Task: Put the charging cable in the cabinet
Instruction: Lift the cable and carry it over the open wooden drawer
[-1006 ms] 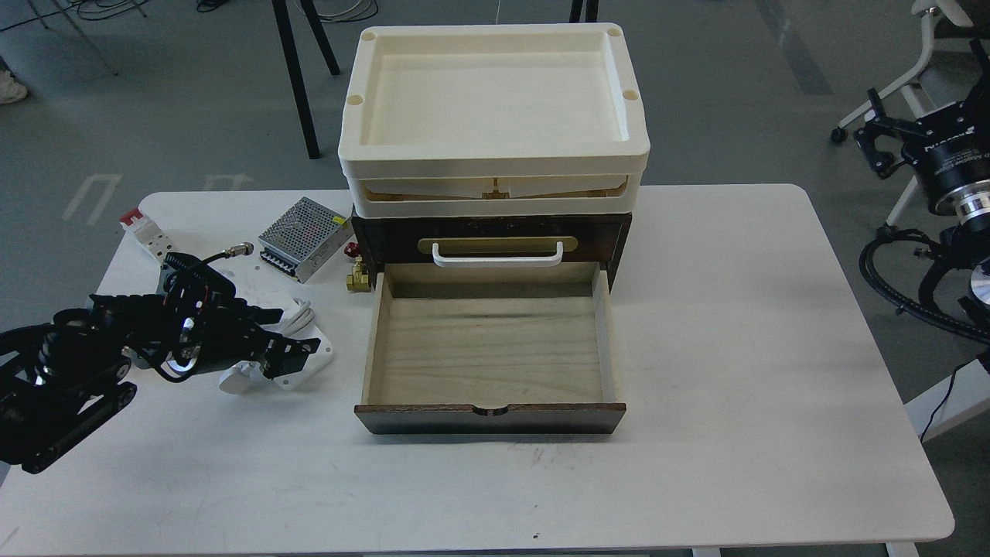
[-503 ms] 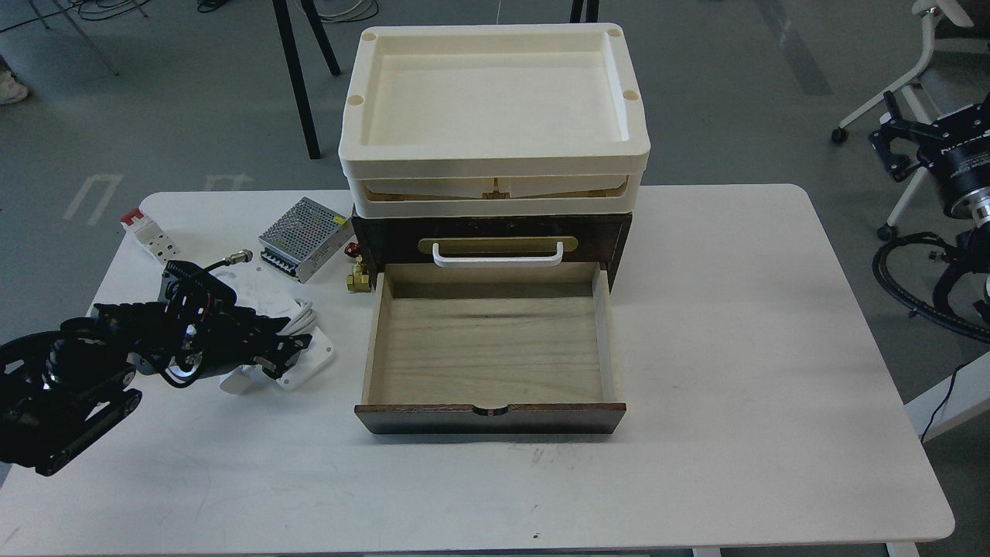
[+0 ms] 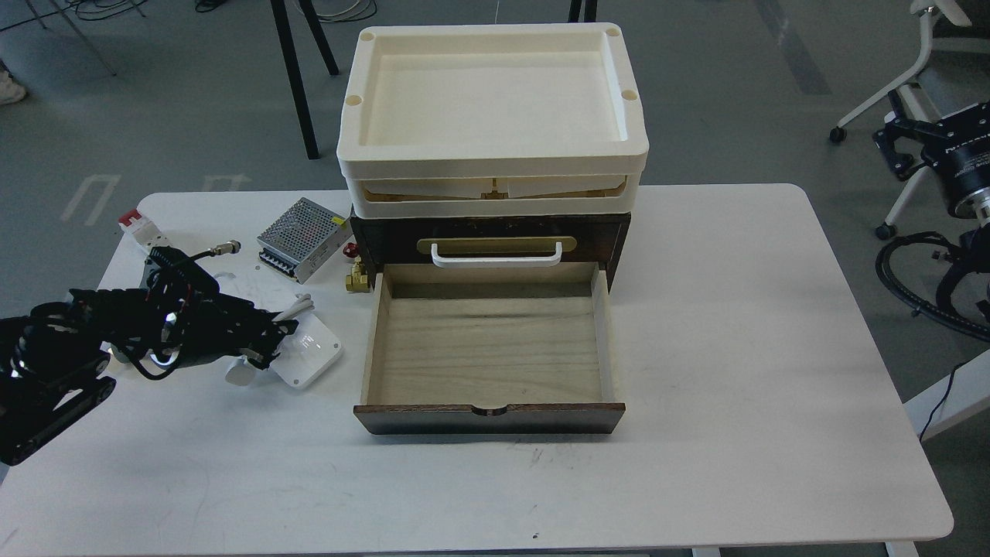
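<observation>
The charging cable, a flat white rounded-square adapter with a cord and a white plug, lies on the white table left of the cabinet. My left gripper comes in from the left, and its fingers are closed on the cord bundle at the adapter's left edge. The cabinet is a dark brown box with a white handle. Its pale-wood drawer is pulled out toward me and empty. My right gripper is off the table at the far right, dark and seen from the side.
Two cream plastic trays are stacked on the cabinet. A perforated metal power-supply box, a brass fitting and a red-and-white block lie at the back left. A chair stands beyond the table's right edge.
My left gripper's fingers closed from open onto the cable. The arm drew back slightly to the left, and the adapter shifted and now shows more fully. The right arm moved slightly to the right.
</observation>
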